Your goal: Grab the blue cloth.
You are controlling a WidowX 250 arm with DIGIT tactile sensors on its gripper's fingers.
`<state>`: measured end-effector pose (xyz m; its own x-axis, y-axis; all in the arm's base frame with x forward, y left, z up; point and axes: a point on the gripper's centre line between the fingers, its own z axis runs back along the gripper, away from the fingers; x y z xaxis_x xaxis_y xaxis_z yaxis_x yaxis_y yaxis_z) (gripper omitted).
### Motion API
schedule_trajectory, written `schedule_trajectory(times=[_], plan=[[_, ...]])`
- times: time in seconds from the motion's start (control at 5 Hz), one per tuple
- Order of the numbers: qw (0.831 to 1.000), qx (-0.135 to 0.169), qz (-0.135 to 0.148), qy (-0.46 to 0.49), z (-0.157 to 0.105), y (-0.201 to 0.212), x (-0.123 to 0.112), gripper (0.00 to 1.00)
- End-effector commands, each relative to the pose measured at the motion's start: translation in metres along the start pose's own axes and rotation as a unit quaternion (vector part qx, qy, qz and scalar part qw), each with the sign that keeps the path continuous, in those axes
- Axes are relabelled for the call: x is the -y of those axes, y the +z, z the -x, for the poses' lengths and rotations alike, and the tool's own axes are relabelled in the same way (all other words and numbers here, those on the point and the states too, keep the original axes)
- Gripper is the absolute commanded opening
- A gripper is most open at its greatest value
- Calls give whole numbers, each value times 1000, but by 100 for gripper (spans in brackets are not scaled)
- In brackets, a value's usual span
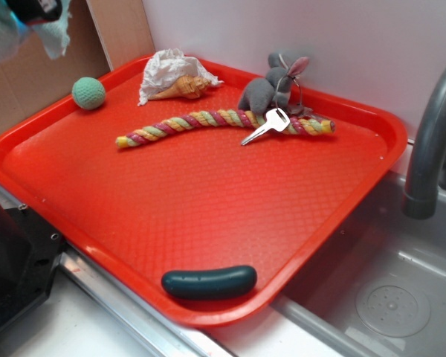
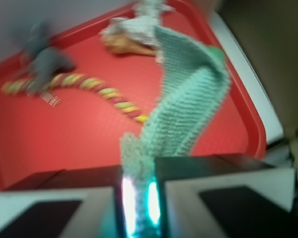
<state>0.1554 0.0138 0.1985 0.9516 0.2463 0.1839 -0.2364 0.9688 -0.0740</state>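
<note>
The hand (image 2: 138, 191) is clenched on one end of the blue cloth (image 2: 188, 99), which hangs free in the air above the far left corner of the red tray (image 1: 208, 201). On the tray, a teal knitted ball (image 1: 88, 93) sits near that corner, with a white cloth (image 1: 167, 68) and a shell (image 1: 184, 88) beside it. A braided rope (image 1: 208, 123), a silver key (image 1: 264, 128) and a grey plush toy (image 1: 271, 88) lie along the tray's far side. A dark green sausage-shaped piece (image 1: 208, 282) lies at the near edge.

Blue cloth (image 1: 30, 30) and jaws cropped at exterior's top-left corner
</note>
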Motion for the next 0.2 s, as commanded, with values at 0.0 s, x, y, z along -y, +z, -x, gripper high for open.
schedule_trajectory(times=[0.0], plan=[[999, -1, 25, -49, 5, 12, -38, 0]])
